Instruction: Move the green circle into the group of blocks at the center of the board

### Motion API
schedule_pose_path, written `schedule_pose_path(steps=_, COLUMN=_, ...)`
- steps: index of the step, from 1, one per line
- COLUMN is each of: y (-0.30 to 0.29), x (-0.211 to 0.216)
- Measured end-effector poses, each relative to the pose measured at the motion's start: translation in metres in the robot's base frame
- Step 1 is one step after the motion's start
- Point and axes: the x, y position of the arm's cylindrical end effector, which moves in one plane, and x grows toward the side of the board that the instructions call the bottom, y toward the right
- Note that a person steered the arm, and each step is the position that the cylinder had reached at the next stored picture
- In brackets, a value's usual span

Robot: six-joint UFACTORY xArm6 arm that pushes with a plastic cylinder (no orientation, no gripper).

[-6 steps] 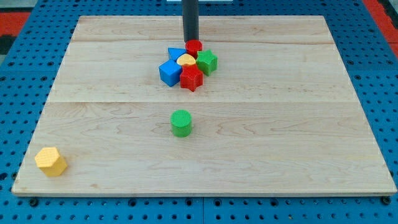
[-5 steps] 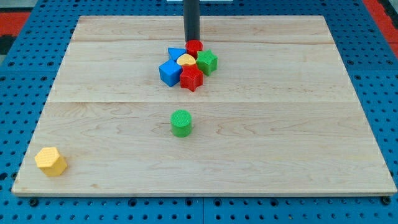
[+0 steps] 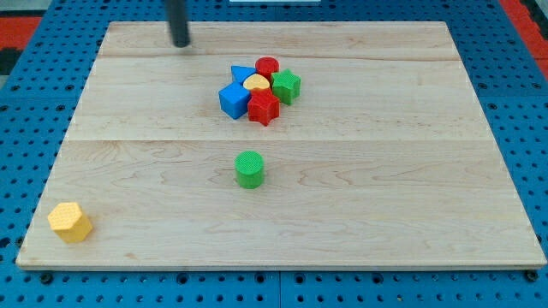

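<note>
The green circle [image 3: 249,168] stands alone on the wooden board [image 3: 411,197], below the board's middle. A tight group sits above it near the centre: a red cylinder [image 3: 267,67], a green block [image 3: 285,86], a yellow block [image 3: 257,83], a blue triangle-like block [image 3: 241,74], a blue cube [image 3: 233,100] and a red star-like block [image 3: 264,109]. My tip [image 3: 181,44] is at the view's upper left, well away from the group and far above and left of the green circle. It touches no block.
A yellow hexagonal block [image 3: 69,222] lies near the board's bottom left corner. Blue pegboard [image 3: 26,128] surrounds the board on all sides.
My tip has moved left from just above the red cylinder to the board's upper left. No block has moved.
</note>
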Motion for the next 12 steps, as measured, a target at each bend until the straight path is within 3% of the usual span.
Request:
schedule_pose_path(steps=2, y=-0.024, x=0.137)
schedule_pose_path(steps=3, y=0.011, x=0.194)
schedule_pose_path(steps=5, y=0.081, x=0.255)
schedule_pose_path(steps=8, y=0.214, x=0.248)
schedule_pose_path(steps=11, y=0.293, x=0.217)
schedule_pose_path(steps=12, y=0.276, x=0.189)
